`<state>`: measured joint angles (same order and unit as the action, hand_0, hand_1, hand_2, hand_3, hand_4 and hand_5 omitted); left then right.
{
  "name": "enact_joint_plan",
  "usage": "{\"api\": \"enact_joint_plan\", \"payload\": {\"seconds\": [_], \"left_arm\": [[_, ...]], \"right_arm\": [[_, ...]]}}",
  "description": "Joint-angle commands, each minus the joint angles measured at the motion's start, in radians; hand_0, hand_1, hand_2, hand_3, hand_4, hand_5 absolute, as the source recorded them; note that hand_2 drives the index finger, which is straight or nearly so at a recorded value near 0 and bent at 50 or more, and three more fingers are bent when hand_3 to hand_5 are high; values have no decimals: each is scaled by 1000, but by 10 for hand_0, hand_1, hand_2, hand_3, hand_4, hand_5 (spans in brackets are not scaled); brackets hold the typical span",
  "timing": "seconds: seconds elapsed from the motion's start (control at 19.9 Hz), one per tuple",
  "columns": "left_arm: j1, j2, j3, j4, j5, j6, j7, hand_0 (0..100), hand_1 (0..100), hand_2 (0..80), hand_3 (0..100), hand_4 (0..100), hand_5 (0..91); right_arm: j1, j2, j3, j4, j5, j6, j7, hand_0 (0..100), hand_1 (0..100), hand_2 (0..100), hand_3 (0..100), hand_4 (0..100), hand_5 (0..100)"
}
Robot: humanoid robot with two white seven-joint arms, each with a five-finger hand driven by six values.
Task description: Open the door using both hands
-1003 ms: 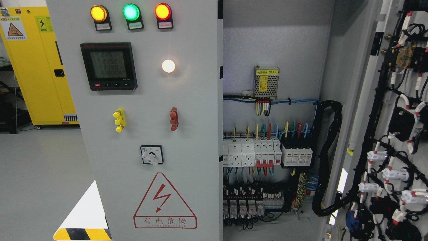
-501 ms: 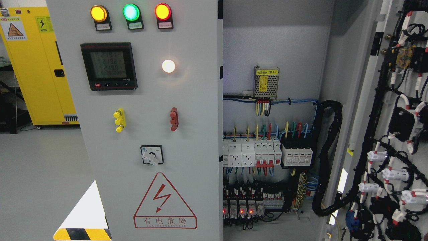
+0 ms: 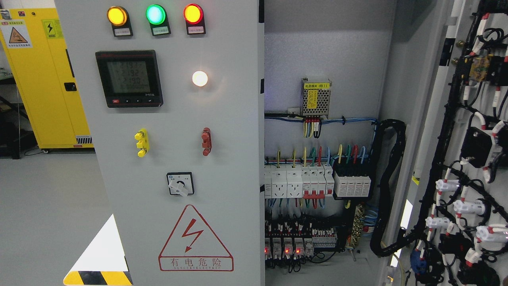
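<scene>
A grey electrical cabinet fills the head view. Its left door (image 3: 222, 119) is closed and carries four lamps, a black meter (image 3: 129, 78), a yellow handle (image 3: 141, 142), a red handle (image 3: 206, 141), a rotary switch (image 3: 180, 183) and a red warning triangle. The right door (image 3: 472, 167) stands swung wide open at the picture's right, its wired back facing me. Between them the cabinet interior (image 3: 321, 174) shows breakers, relays and coloured wires. Neither of my hands nor arms appears in the picture.
A yellow cabinet (image 3: 39, 79) stands at the back left on a grey floor (image 3: 47, 206). A thick black cable loom (image 3: 391, 186) hangs inside the cabinet near the open door's hinge side. A white and hazard-striped shape (image 3: 99, 254) sits at the lower left.
Nothing has moved. Small red indicator lights on the lower relay row came on after the earliest frame, and the meter's digits flicker.
</scene>
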<state>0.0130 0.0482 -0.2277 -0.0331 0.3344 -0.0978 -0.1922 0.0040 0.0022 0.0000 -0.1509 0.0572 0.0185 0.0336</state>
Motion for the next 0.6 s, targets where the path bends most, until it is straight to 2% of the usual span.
{"api": "enact_joint_plan", "payload": {"seconds": [0.0,0.05,0.25,0.35,0.55], "left_arm": [[21,-11,-9,18,-8,-3,0,120,556,0,0,0,0],[21,-10,-9,18,-8,-3,0,120,556,0,0,0,0],[21,-10,-9,18,-8,-3,0,120,556,0,0,0,0],[21,-10,-9,18,-9,-3,0,120,556,0,0,0,0],[21,-10,-10,18,-9,-3,0,120,556,0,0,0,0]], "right_arm": [[103,28,9,-568,-2,1,0,0,500,40,0,0,0],[152,27,20,-746,-2,1,2,0,500,40,0,0,0],[247,28,86,-1233,-2,1,2,0,500,40,0,0,0],[283,28,121,-1431,-4,3,0,0,500,40,0,0,0],[335,32,172,-1700,-7,1,0,0,500,40,0,0,0]]}}
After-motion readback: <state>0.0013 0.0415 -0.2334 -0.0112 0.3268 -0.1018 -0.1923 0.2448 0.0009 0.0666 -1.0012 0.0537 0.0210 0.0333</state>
